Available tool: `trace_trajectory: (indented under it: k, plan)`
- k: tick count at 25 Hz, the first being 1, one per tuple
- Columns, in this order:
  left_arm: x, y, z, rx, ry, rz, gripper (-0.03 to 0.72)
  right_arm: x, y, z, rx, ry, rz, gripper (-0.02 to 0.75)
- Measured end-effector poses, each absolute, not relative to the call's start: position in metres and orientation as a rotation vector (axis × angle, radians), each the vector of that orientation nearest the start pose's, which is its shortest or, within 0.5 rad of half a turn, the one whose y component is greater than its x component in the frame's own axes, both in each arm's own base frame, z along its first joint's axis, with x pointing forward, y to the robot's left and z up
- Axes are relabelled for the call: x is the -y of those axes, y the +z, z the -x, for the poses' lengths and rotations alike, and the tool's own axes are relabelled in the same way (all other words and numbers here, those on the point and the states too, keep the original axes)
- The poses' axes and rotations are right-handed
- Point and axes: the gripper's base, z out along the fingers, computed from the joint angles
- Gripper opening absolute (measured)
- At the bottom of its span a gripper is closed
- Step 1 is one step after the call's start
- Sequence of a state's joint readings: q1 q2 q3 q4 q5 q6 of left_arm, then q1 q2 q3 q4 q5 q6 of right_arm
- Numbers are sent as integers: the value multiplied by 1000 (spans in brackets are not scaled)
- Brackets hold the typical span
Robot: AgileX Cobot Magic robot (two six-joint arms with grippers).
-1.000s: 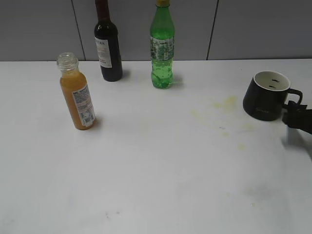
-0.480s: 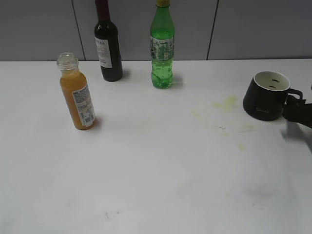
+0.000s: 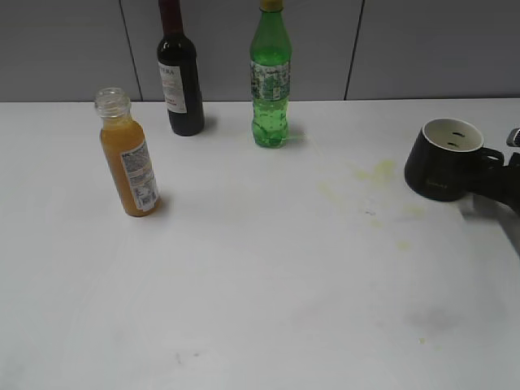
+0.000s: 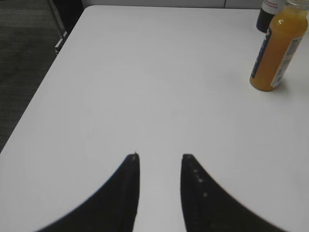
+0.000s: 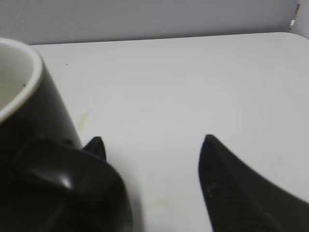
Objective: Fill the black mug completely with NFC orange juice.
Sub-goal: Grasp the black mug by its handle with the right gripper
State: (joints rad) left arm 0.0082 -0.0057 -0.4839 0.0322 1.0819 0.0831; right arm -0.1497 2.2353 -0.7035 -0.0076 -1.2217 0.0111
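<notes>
The black mug stands upright at the table's right side, white inside and with nothing in it that I can see. Its handle points right. My right gripper is at that handle, and its jaws stand apart. In the right wrist view the mug fills the left, and its handle covers most of the left finger of the right gripper. The NFC orange juice bottle stands capless at the left. My left gripper hovers open over bare table, with the juice bottle far ahead to its right.
A dark wine bottle and a green soda bottle stand at the back by the grey wall. Yellowish stains mark the table left of the mug. The table's left edge and dark floor show in the left wrist view.
My right gripper has moved back along the table's right edge up to the mug's handle, and its jaws have narrowed somewhat. The bottles and the left gripper have stayed put.
</notes>
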Motion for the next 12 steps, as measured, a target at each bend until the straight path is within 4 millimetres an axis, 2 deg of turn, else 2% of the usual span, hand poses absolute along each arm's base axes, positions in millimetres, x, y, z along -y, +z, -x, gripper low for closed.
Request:
trace_trajectory:
  k: [1, 4, 5, 12]
  plan:
    - [-3, 271, 5, -2075, 95, -76, 235, 50, 55, -344, -1789, -88, -125, 421]
    - [-3, 271, 5, -2075, 95, -76, 235, 46, 55, -344, -1790, -54, -91, 126]
    - [-3, 271, 5, -2075, 95, -76, 235, 46, 55, -344, -1791, -47, -82, 88]
    - [-3, 271, 5, -2075, 95, -76, 235, 45, 56, -345, -1792, -41, -70, 69]
